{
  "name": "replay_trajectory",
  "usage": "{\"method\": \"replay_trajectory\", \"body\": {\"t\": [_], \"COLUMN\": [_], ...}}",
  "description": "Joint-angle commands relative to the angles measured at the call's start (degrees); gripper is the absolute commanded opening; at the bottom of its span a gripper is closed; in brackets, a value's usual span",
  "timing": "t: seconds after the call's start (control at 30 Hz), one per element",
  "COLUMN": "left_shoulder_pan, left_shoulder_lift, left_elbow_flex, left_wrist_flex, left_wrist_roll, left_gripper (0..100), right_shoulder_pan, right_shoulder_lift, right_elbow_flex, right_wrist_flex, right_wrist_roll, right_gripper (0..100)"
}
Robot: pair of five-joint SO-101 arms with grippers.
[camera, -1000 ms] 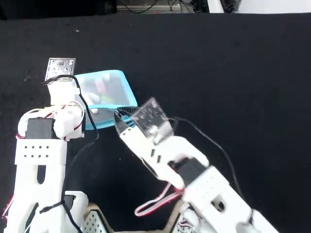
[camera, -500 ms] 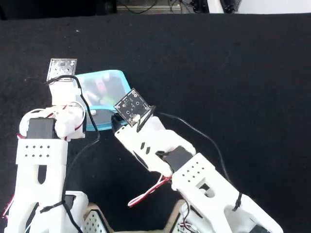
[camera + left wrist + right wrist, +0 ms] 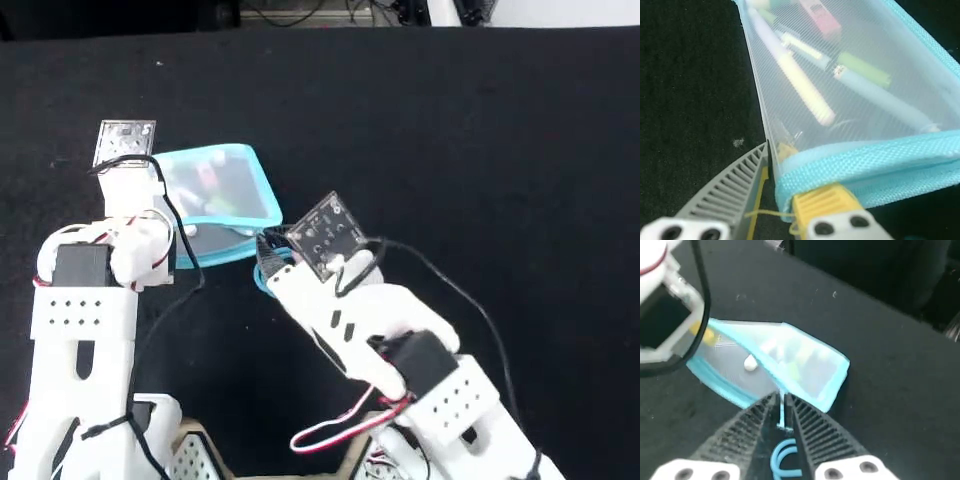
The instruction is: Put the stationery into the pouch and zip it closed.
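Note:
The see-through pouch [image 3: 220, 185] with a teal rim lies flat on the black table. Inside it are several pens [image 3: 800, 82], a green marker [image 3: 862, 70] and a pink piece [image 3: 817, 15]. My left gripper [image 3: 777, 200] is shut on the pouch's teal corner [image 3: 790, 165], one grey and one yellow finger clamping it. My right gripper [image 3: 781, 412] sits at the pouch's [image 3: 805, 360] near edge, its fingers shut on the thin blue zipper pull, whose cord loop [image 3: 785, 460] hangs below them. From above, the right gripper [image 3: 262, 258] is at the pouch's front right corner.
The left arm's body [image 3: 665, 305] stands close beside the pouch. Black cloth [image 3: 480, 150] covers the whole table, with open room to the right and behind. Cables trail from both arms [image 3: 440, 300].
The right gripper has turned at the wrist and drawn a little to the right and toward me along the pouch's near edge, with the zipper pull in it. The left arm has held still.

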Motion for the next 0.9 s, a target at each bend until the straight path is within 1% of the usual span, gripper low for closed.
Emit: {"method": "replay_trajectory", "body": {"t": [0.0, 0.1, 0.2, 0.23, 0.3, 0.37, 0.43, 0.67, 0.77, 0.87], "left_shoulder_pan": [0.1, 0.0, 0.0, 0.0, 0.0, 0.0, 0.0, -0.1, -0.1, -0.4], "left_shoulder_lift": [0.5, 0.5, 0.5, 0.5, 0.5, 0.5, 0.5, 0.5, 0.5, 0.5], "left_elbow_flex": [0.0, 0.0, 0.0, 0.0, 0.0, 0.0, 0.0, 0.0, 0.0, -0.1], "left_wrist_flex": [0.3, 0.3, 0.4, 0.4, 0.4, 0.4, 0.4, 0.4, 0.4, 0.4], "left_wrist_roll": [-0.4, -0.4, -0.4, -0.4, -0.4, -0.4, -0.4, -0.4, -0.4, -0.4], "left_gripper": [3, 3, 3, 3, 3, 3, 3, 3, 3, 3], "right_shoulder_pan": [1.0, 1.1, 2.7, 3.4, 3.5, 3.3, 2.8, 4.6, 3.3, 2.7], "right_shoulder_lift": [4.1, 9.5, 13.5, 14.2, 14.2, 13.8, 13.1, 10.8, 10.9, 10.7], "right_elbow_flex": [-0.6, -2.1, -4.4, -5.3, -7.4, -9.3, -10.0, -10.0, -10.3, -10.4], "right_wrist_flex": [-1.7, -1.8, -1.1, -0.2, 3.5, 7.4, 9.7, 11.0, 14.1, 14.6], "right_wrist_roll": [0.0, 0.0, 0.0, 0.6, 3.4, 4.5, 4.8, 5.2, 8.6, 8.7], "right_gripper": [1.5, 1.5, 1.7, 3.1, 11.0, 20.0, 24.1, 17.5, 17.4, 17.4]}}
